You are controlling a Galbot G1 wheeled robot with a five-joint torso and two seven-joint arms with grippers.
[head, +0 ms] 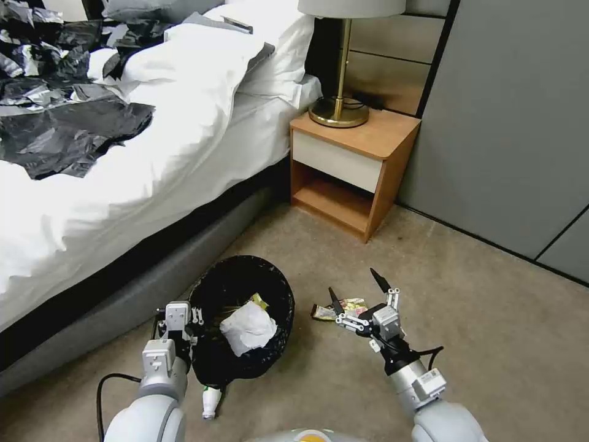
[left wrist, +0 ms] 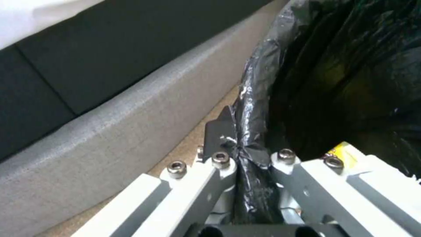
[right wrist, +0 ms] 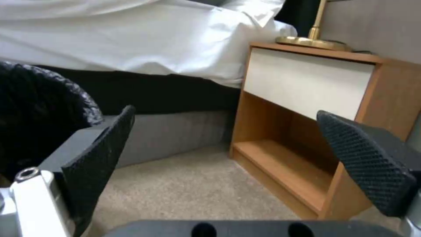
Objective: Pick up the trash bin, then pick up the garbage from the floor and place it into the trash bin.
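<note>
The trash bin (head: 276, 288), lined with a black bag, sits on the carpet beside the bed. My left gripper (head: 195, 324) is shut on its near-left rim; in the left wrist view the left gripper (left wrist: 239, 141) pinches the bag's folded edge (left wrist: 252, 108). Inside the bin lie a white paper wad (head: 248, 329) and a yellow wrapper (head: 259, 301), whose yellow corner (left wrist: 343, 152) also shows in the left wrist view. A colourful snack wrapper (head: 343, 307) lies on the floor to the bin's right. My right gripper (head: 353, 281) hovers open well above the floor, its fingers (right wrist: 103, 154) wide apart. A small white bottle (head: 210, 402) lies by the bin's base.
The bed (head: 153, 153) with white bedding and black-and-silver plastic sheets (head: 61, 123) fills the left. A wooden nightstand (head: 353, 166) with a brass lamp (head: 340, 92) stands ahead, before a grey wall. Open carpet (head: 491, 319) stretches to the right.
</note>
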